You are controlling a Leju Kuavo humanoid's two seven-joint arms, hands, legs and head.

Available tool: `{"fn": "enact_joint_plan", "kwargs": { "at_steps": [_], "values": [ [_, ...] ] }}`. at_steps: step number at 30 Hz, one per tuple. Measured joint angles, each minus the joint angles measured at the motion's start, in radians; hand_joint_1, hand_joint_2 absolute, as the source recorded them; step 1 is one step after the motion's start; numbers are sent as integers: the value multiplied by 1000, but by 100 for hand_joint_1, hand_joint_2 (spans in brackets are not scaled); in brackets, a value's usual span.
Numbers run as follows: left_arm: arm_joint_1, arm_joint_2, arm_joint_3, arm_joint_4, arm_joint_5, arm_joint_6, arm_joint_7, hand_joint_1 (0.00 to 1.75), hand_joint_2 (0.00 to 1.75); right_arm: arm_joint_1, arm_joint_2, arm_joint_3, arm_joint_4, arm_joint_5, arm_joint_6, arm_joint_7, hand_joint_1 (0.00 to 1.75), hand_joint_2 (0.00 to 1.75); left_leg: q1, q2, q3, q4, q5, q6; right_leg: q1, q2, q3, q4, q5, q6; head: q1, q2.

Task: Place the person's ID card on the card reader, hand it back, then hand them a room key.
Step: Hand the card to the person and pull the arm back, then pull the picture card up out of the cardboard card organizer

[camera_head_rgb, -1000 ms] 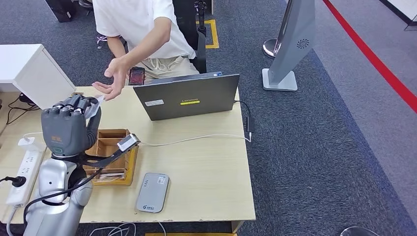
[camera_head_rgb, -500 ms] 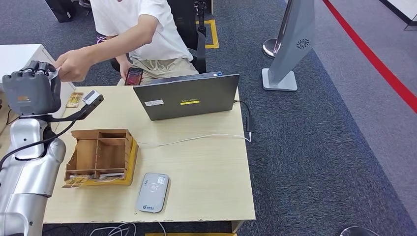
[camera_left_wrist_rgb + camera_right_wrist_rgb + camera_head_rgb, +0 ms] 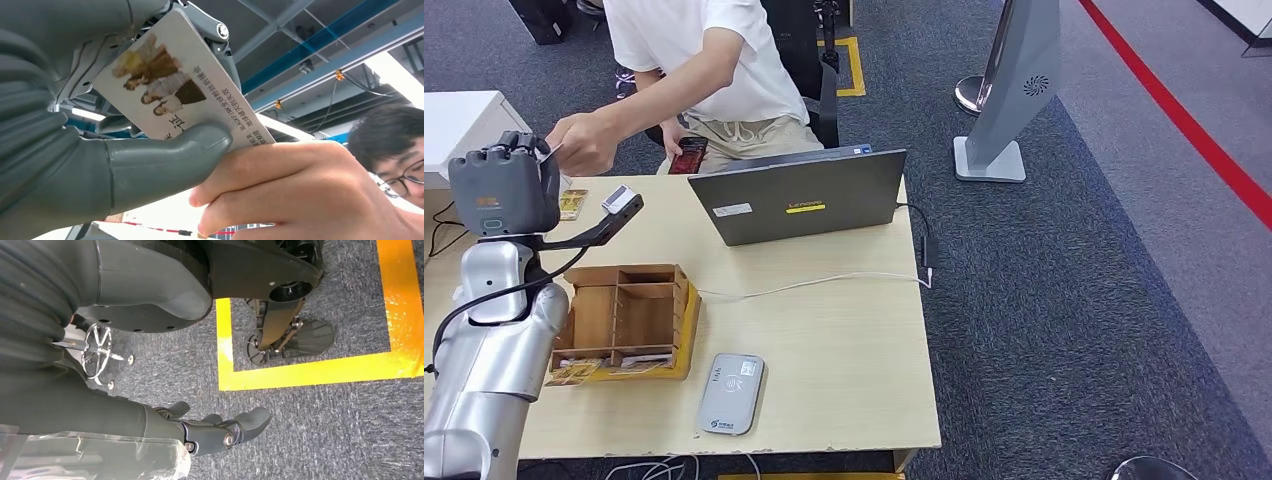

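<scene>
Wooden compartment organizer (image 3: 629, 315) sits at table left, a few small printed cards poking out along its near bottom edge; compartments look mostly bare from above, contents hard to make out. Grey left hand (image 3: 504, 185) raised above the table's far left corner, thumb and fingers clamped on the white printed photo card (image 3: 175, 85); person's hand (image 3: 300, 195) pinches the same card at its other edge. Whether it is the ID or room key, cannot tell. Small yellowish card (image 3: 574, 203) lies on the table behind the organizer. Grey flat card reader (image 3: 731, 393) near the front edge, right of the organizer. Grey open laptop (image 3: 799, 195) at the back, white cable (image 3: 824, 282) running across the light wood table (image 3: 844, 370). Dark blue-grey carpet (image 3: 1064, 300), red floor line (image 3: 1174, 100), grey stand (image 3: 1014, 90) to the right. Right hand (image 3: 220, 432) hangs over carpet with yellow tape, fingers loosely apart, nothing in it.
</scene>
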Motion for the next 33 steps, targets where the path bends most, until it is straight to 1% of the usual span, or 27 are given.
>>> {"fn": "enact_joint_plan", "kwargs": {
  "at_steps": [1, 5, 15, 26, 30, 33],
  "values": [
    [0, -2, -4, 0, 0, -4, 3, 0, 175, 0, 0, 0, 0, 0, 0, 0, 0, 175, 0, 0, 0, 0, 0, 0, 0, 0, 0, 0, 0, 0, 0, 0],
    [1, -11, -8, 0, 0, -8, -2, 0, 175, 0, 0, 0, 0, 1, 0, -2, 0, 175, 0, 0, -1, 0, 0, 0, 0, 0, 0, 0, 0, 0, 0, 0],
    [22, -41, -8, -24, 0, 4, -51, 0, 175, 3, 0, -1, 0, 9, 0, -3, 0, 175, 0, -1, -1, 0, 0, 0, 0, -1, 0, 0, 0, 0, 0, 0],
    [40, -66, -11, -62, 0, -2, -61, 0, 175, 5, 0, -3, 0, 9, -2, -4, 0, 175, 0, -1, -1, 0, 0, 0, 0, -1, 0, 0, 0, 0, 0, 0],
    [65, -87, -31, -120, 0, -39, -79, 0, 175, 7, 0, -12, 0, 4, -4, -9, 0, 175, 0, -1, -1, 0, 0, 0, 0, -1, 0, 0, 0, 0, 0, 0],
    [126, -101, -81, -235, 0, -92, -99, 0, 175, 12, 0, -30, 0, -12, -10, -15, 0, 175, -1, -1, -1, 0, 0, 0, 0, -1, 0, 0, 0, 0, 0, 0]
  ]
}}
